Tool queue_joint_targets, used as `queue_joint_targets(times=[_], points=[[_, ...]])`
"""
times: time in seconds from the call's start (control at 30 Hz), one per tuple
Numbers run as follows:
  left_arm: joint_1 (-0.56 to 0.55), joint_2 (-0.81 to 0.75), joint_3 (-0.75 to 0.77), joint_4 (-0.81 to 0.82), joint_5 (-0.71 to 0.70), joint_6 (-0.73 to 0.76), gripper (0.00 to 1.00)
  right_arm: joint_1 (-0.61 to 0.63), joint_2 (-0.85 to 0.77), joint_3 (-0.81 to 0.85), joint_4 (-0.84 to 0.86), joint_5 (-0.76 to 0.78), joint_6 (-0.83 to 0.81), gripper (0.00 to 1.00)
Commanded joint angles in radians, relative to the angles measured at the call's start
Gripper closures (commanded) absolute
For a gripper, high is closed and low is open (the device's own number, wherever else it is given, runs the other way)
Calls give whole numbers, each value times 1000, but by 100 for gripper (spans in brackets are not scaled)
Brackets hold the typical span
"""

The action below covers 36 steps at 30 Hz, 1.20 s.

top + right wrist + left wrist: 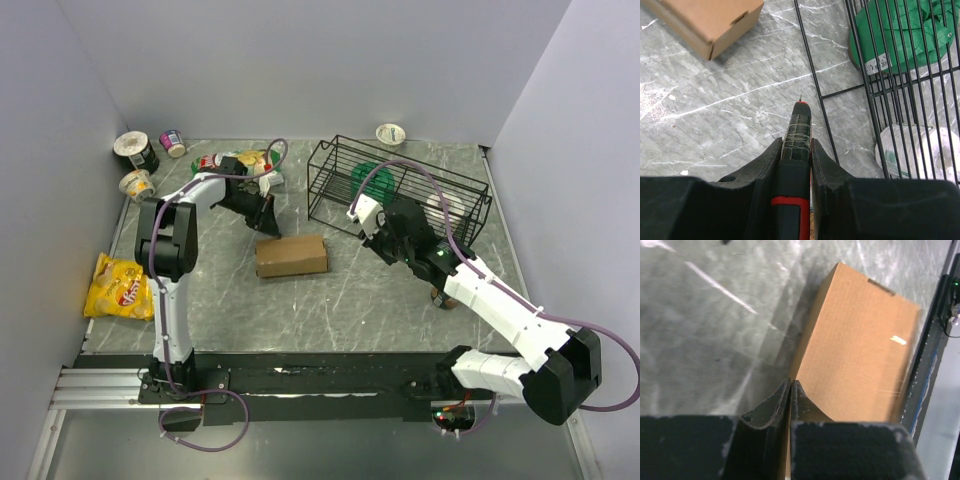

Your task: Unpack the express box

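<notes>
Top external view: the express box (291, 256) lies flat and closed mid-tabletop (340, 300), left of the wire basket (322, 180). The left pincer (790, 382) has its fingers pressed together on nothing I can see, tips at the box's far edge. The right pincer (796, 144) is clamped on a black pointed tool (799, 117). The carton looks light, stiff and easy to slide, so I'd pin it by a side wall or a flap edge.
</notes>
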Motion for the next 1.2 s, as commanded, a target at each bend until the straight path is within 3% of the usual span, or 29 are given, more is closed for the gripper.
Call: queue_joint_targets(times=[0.0, 0.47, 0.57, 0.6, 0.8, 0.97, 1.17], points=[[12, 54, 39, -2, -25, 10, 93, 4, 6, 47, 50, 13, 19, 100], [26, 94, 94, 13, -32, -4, 89, 4, 47, 71, 67, 13, 22, 100], [38, 62, 82, 67, -54, -34, 69, 4, 58, 83, 65, 11, 20, 100], [42, 44, 58, 97, -60, -54, 55, 4, 61, 88, 65, 13, 20, 100], [69, -199, -141, 436, -179, -166, 17, 4, 70, 97, 81, 8, 17, 100], [72, -351, -241, 494, -108, -85, 1, 4, 69, 88, 107, 8, 19, 100], [43, -455, -309, 386, -9, 129, 4, 4, 46, 59, 130, 0, 22, 100]])
